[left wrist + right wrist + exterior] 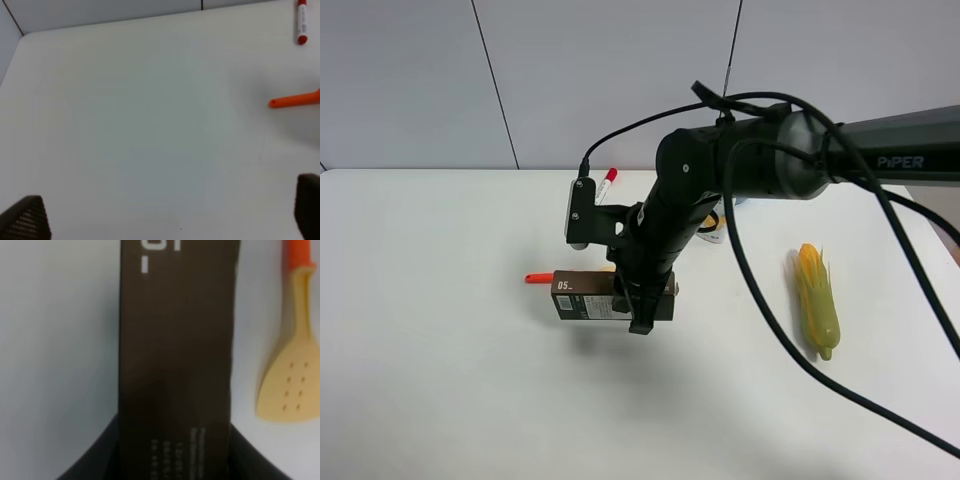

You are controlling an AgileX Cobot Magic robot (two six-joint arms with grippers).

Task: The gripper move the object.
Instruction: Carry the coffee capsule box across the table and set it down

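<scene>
The jaws of the right gripper (pixel 642 308) are closed against the two long sides of the dark brown carton (pixel 175 350), near the end that carries the small print, so the "05" end is left projecting free. The grip across the narrow width is judged to have been chosen because that span is most easily bridged by the jaws. The carton is held level, just beside the spatula (pixel 289 385) but apart from it. A soft shadow is cast on the table (pixel 440 390) a little way from the carton. This suggests the carton is carried slightly clear of the surface, though it cannot be confirmed. The corn cob (pixel 817 298) lies well apart, so the way over open table is judged unobstructed. The left gripper (pixel 167 217) is seen with its jaws spread wide and nothing between them, over bare table, evidently parked away from the working area
</scene>
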